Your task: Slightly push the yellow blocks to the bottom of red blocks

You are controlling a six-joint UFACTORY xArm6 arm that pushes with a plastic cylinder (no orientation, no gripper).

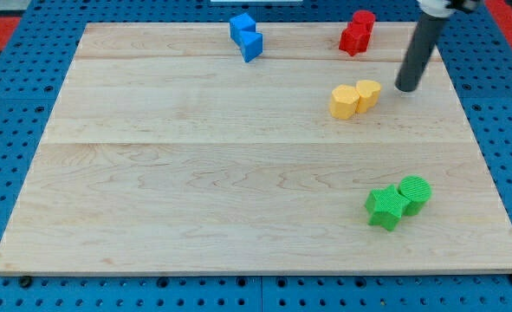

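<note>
Right now my tip (406, 87) is sitting just right of the yellow blocks (355, 97), below the red blocks (357, 32); no jaws showing.

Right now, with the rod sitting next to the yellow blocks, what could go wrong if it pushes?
My tip sits at the view's right of the yellow blocks, so a push may send them leftward rather than keep them below the red blocks. The two yellow pieces could also split apart, since only the right one would be struck.
</note>
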